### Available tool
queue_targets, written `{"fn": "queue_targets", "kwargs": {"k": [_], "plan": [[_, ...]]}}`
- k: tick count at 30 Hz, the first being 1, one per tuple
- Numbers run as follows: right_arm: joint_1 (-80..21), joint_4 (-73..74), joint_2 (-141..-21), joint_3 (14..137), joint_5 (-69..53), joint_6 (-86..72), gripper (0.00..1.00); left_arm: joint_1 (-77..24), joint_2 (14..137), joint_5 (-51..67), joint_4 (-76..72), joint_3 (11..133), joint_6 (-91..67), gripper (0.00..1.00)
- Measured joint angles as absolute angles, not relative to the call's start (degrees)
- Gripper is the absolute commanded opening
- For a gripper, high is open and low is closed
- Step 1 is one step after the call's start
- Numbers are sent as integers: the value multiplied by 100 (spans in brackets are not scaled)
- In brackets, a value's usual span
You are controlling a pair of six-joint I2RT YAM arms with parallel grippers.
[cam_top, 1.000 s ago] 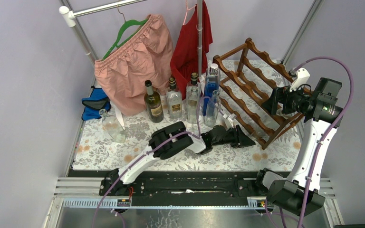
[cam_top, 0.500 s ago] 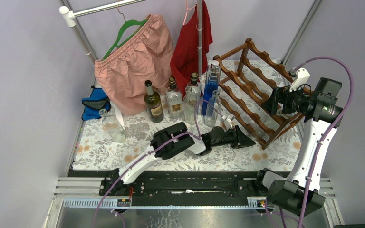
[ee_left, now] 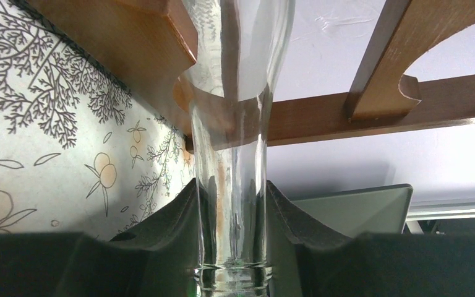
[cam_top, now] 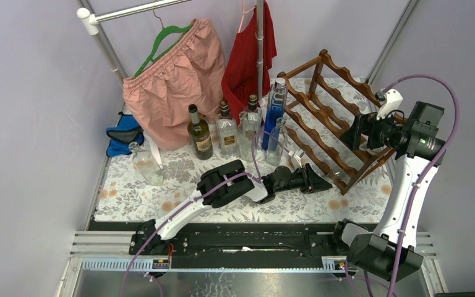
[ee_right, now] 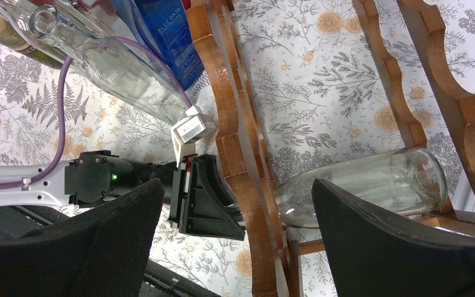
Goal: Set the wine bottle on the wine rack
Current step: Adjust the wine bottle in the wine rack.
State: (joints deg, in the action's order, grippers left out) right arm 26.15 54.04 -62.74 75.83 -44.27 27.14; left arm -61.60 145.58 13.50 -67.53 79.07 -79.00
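The left hand (cam_top: 314,178) is clamped on the neck of the wine bottle (ee_left: 234,142), a clear glass one. In the left wrist view the neck is seen pressed between the two dark fingers (ee_left: 173,216), one on each side. The left hand is held low over the desk (cam_top: 136,198), just in front of the wine rack (cam_top: 331,117).

The wine bottle is laid on its side in the lowest tier of the wine rack. From the left hand it is extended away, across the front rail, with its flat base at the end farthest from the fingers. In the right wrist view the body (ee_right: 371,185) is seen between two wavy rails. Whether its weight is carried by the rails cannot be told.

The right hand (cam_top: 354,133) is held above the wine rack with its fingers spread wide apart and nothing between them. Directly below it are the wine bottle and the left hand (ee_right: 205,199).

To the left of the left hand, toward the back of the desk, a group of standing bottles (cam_top: 226,133) is placed, among them a blue bottle (cam_top: 274,110) just beside the wine rack. Behind these, pink shorts (cam_top: 173,80) and a red garment (cam_top: 247,55) are hung from a rail.
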Motion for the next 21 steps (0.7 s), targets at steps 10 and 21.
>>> {"fn": "queue_targets", "kwargs": {"k": [10, 21], "plan": [[2615, 5367, -6272, 7555, -4427, 2716, 97, -6160, 14558, 1234, -6716, 7944, -7898, 0], [2615, 5369, -6272, 7544, -4427, 2718, 97, -6165, 14567, 1079, -6683, 7983, -7898, 0]]}}
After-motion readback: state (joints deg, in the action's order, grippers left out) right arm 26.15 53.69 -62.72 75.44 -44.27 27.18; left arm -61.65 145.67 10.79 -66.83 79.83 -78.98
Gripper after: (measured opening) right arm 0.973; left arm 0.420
